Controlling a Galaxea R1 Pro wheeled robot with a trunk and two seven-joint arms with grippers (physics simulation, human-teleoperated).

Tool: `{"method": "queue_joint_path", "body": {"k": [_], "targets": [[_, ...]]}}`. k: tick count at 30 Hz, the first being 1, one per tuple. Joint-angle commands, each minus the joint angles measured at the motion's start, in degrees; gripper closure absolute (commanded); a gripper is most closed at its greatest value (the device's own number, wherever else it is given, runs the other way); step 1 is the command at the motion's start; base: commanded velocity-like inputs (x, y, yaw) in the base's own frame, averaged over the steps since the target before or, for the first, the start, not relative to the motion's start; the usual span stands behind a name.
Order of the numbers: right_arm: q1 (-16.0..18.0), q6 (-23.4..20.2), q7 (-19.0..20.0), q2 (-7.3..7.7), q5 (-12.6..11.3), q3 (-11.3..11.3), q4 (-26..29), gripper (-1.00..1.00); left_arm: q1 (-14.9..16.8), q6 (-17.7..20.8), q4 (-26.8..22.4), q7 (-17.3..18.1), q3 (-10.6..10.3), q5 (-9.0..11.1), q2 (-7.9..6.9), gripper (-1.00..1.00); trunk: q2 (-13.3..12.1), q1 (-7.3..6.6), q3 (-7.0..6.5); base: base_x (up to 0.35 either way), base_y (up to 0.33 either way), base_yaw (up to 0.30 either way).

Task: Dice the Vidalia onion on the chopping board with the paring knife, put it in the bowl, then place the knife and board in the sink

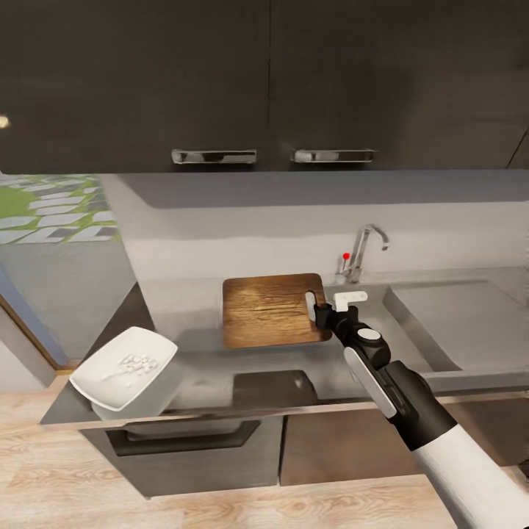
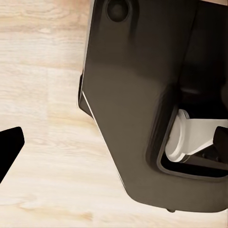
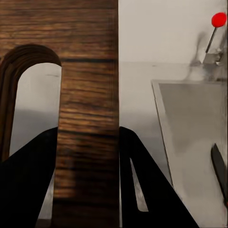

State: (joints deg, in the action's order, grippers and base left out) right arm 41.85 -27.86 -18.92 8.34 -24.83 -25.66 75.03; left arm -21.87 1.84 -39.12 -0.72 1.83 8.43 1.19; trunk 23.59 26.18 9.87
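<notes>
The dark wooden chopping board (image 1: 268, 308) is held up above the grey countertop (image 1: 187, 323), just left of the tap (image 1: 365, 250). My right gripper (image 1: 321, 307) is shut on the board's handle end. In the right wrist view one finger (image 3: 33, 171) passes through the handle slot and the other sits outside the board's (image 3: 88, 71) edge. The white bowl (image 1: 121, 371) stands at the counter's front left corner with white diced onion bits (image 1: 137, 362) inside. The steel sink (image 1: 455, 323) opens to the right. A slim dark blade-like shape (image 3: 219, 167) lies in the basin (image 3: 190, 118); I cannot tell whether it is the paring knife.
Dark wall cabinets (image 1: 264, 81) with steel handles hang above the counter. The lifted board's shadow lies near the front edge. The left wrist view looks down on pale wooden floor (image 2: 42, 95) and my own dark base (image 2: 142, 104), with a dark fingertip (image 2: 9, 147) at each side.
</notes>
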Motion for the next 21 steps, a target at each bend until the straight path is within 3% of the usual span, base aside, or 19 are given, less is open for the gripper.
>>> {"method": "queue_joint_path", "body": {"k": [1,14,21], "targets": [[0.08,-0.09,-0.57,0.04,-0.48,-0.18,0.06,1.0,-0.03,0.19,-0.17,-0.07,0.1,0.45,0.04,-1.0,0.13,0.04,0.11,0.0,-0.302,0.0],[0.08,-0.09,-0.59,-0.08,-0.33,-0.18,-0.12,1.0,-0.06,0.21,-0.17,-0.07,0.1,0.45,0.04,-1.0,0.13,0.04,0.11,0.0,-0.304,0.0],[0.08,-0.09,-0.74,-0.24,-0.16,0.05,-3.37,1.0,-0.05,0.22,-0.37,-0.07,0.1,0.47,0.02,-1.0,0.13,0.04,0.11,0.0,-0.23,0.0]]}}
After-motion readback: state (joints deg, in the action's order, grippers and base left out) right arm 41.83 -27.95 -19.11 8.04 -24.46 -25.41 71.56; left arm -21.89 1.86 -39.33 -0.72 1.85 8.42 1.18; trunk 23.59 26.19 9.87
